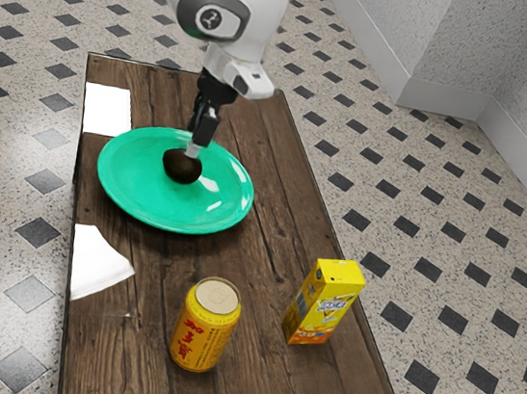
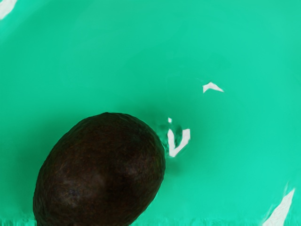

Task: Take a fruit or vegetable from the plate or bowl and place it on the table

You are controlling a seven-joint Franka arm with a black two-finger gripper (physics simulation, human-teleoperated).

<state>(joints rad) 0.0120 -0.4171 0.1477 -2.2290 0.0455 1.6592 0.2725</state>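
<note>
Avocado [image 2: 99, 169], cut off in the wrist view; tool [image 1: 194, 151] apart or clamped, I cannot tell.

Exterior: arm's side, angled down, farther; wrist: close, downward; plate [image 1: 133, 190] shared.

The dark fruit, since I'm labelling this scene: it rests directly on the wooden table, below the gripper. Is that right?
Not quite: the dark fruit is below the gripper, but it rests on the green plate, not directly on the wooden table. The exterior view shows this.
</note>
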